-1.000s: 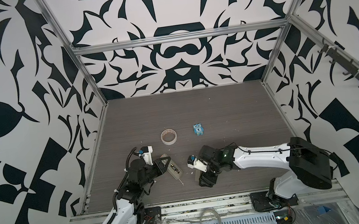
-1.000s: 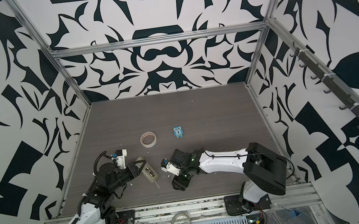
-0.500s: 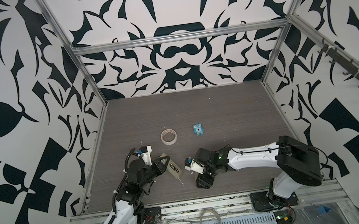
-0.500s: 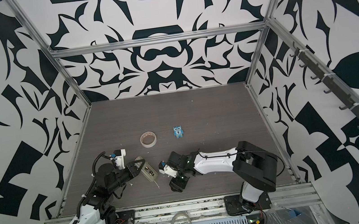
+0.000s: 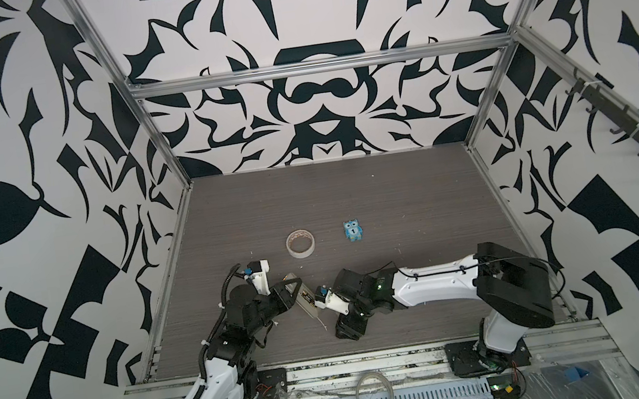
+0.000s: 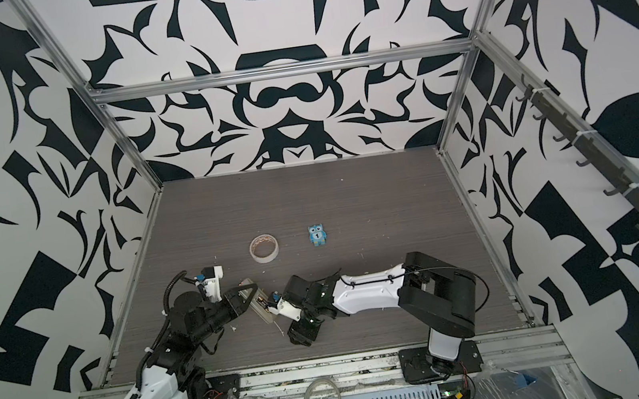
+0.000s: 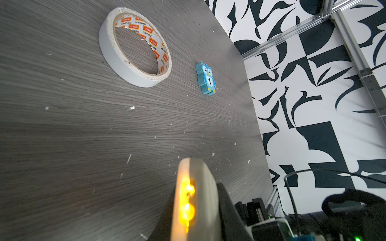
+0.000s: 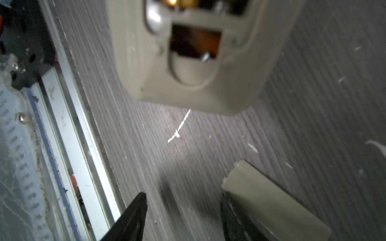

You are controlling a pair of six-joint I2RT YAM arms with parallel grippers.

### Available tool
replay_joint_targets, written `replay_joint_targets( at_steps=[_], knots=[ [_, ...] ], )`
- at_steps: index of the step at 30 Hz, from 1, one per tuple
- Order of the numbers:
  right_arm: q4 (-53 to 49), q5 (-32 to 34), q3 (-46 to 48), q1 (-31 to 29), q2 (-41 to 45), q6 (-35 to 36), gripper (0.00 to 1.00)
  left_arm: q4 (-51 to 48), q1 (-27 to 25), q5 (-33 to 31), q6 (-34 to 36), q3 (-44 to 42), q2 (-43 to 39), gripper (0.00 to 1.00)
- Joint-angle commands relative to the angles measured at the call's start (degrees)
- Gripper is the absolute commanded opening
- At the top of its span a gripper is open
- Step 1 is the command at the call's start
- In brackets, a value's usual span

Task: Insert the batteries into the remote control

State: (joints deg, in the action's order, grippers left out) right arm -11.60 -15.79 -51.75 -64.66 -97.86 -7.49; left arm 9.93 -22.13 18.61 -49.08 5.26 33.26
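- Black-and-white patterned walls box in a grey wood-grain table. A tape roll and an owl lie well behind the work.
- Over the last second the right arm has slid leftward, so its wrist now sits just beside the remote. The left arm has stayed put.
- The left hand is clamped on the remote, holding it at a tilt over the table's front left.
- The right hand stands part open with nothing between its fingers. A beige cover lies against the outer side of one finger.
- The remote's compartment is uncovered. Brass glints at its far end, likely the batteries, but we cannot tell how many are seated.
- We judge that loading is nearly done and the cover is not yet on.
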Motion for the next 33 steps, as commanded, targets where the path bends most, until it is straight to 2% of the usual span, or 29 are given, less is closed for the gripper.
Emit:
replay_joint_targets(
  at_steps=[1,9,17,26,33],
  knots=[
    [-0.7,3.2,-1.5,-0.2,-1.6,0.5,0.61,-0.9,0.2,-0.3,0.1,-0.5,-1.3,0.00],
    [-0.8,5.9,-4.0,0.9,-3.6,2.3,0.61,-2.2,0.2,-0.7,0.1,-0.5,-2.6,0.00],
    [-2.2,5.3,-5.6,3.4,-3.5,6.1,0.61,-2.3,0.2,-1.0,0.2,-0.4,-2.1,0.00],
    [-1.8,4.5,-3.2,3.4,3.9,7.9,0.61,-0.1,0.3,-0.3,0.2,-0.7,0.0,0.00],
    [-5.5,7.1,-3.6,5.1,7.1,7.0,0.61,2.3,0.3,0.4,0.1,-0.9,1.9,0.00]
  ],
)
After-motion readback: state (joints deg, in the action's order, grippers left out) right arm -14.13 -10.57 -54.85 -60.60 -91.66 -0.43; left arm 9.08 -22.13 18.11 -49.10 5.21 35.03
